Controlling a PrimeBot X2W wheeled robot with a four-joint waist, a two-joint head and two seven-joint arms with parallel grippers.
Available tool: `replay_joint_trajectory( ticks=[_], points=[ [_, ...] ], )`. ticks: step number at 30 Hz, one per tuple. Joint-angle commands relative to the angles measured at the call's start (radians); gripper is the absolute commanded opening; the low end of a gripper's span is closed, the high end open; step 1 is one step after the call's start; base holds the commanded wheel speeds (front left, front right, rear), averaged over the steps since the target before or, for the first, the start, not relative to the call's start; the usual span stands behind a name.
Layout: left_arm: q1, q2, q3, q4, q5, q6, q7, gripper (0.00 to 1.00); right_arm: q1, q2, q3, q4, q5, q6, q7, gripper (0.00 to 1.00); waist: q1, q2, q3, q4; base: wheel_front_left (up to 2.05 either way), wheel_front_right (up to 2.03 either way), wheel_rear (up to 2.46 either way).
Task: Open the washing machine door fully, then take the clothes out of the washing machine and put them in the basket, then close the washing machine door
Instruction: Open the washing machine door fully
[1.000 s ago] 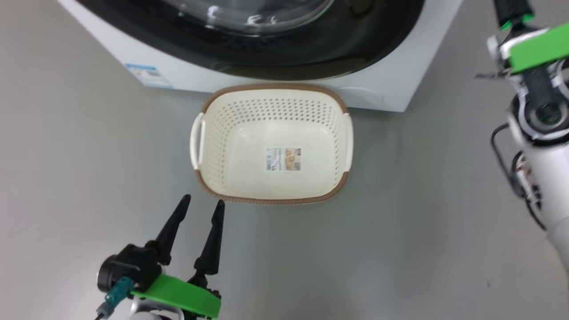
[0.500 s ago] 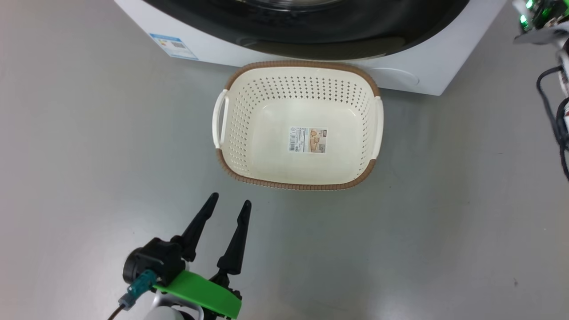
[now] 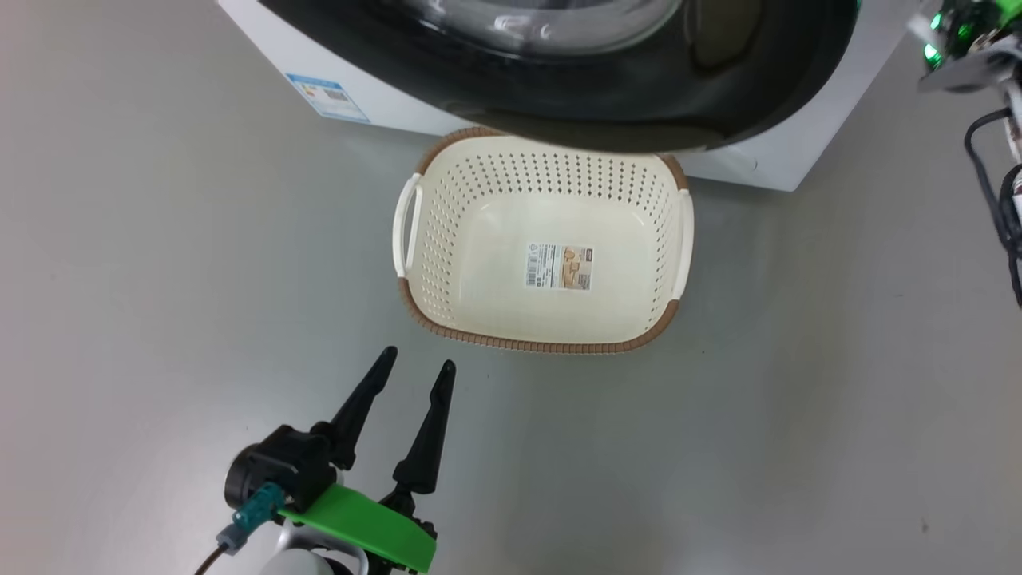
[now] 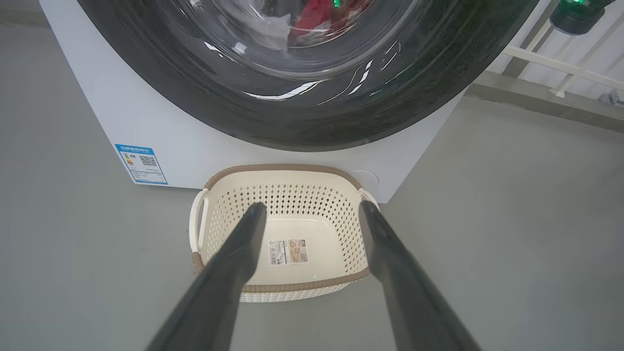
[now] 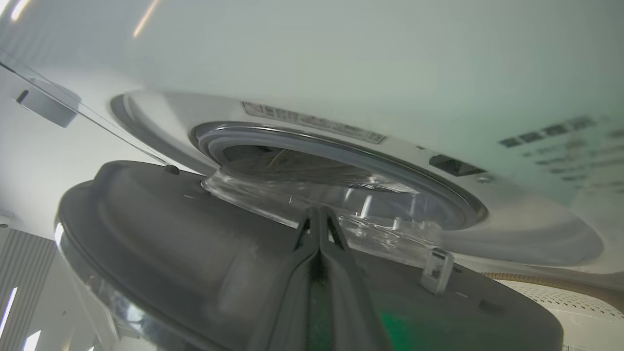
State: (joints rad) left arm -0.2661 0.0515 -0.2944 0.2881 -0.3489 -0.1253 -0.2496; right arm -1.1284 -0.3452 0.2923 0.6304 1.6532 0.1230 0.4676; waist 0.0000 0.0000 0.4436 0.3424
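Door [image 3: 599,112] is starting to swing over basket [image 3: 543,345]; left wrist view reveals red clothes [image 4: 319,14].

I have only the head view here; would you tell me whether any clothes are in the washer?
Observer: Yes. The left wrist view shows red and white clothes through the door.
Operator: Thank you. Is the door open at all?
Observer: Partly. The right wrist view shows a gap between the door and the washer's gasket.
Operator: And how is the right gripper?
Observer: The right gripper is shut and empty, with its tips at the door's inner side.
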Motion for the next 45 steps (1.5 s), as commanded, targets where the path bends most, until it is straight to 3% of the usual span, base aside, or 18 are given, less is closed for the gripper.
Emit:
replay_joint_trajectory(
  ticks=[1, 17, 32, 45],
  points=[
    [0.017, 0.026, 0.032, -0.018, -0.003, -0.005, -0.012, 1.00, 0.027, 0.037, 0.025, -0.026, -0.006, 0.008, 0.017, 0.00, 0.0000, 0.0000, -0.027, -0.009, 0.00, 0.00, 0.00],
    [0.067, 0.030, 0.054, -0.021, 0.017, -0.005, -0.012, 1.00, 0.130, 0.066, 0.079, -0.053, 0.003, 0.008, 0.147, 0.00, 0.0000, 0.0000, -0.115, -0.044, 0.00, 0.00, 0.00],
    [0.108, 0.026, 0.071, -0.026, 0.034, -0.005, -0.012, 1.00, 0.272, 0.104, 0.135, -0.166, 0.011, 0.008, 0.255, 0.00, 0.0000, 0.0000, -0.183, -0.052, 0.00, 0.00, 0.00],
    [0.116, 0.020, 0.083, -0.030, 0.039, -0.005, -0.012, 1.00, 0.305, 0.118, 0.118, -0.179, -0.008, 0.008, 0.238, 0.00, 0.0000, 0.0000, -0.190, -0.053, 0.00, 0.00, 0.00]
  ],
)
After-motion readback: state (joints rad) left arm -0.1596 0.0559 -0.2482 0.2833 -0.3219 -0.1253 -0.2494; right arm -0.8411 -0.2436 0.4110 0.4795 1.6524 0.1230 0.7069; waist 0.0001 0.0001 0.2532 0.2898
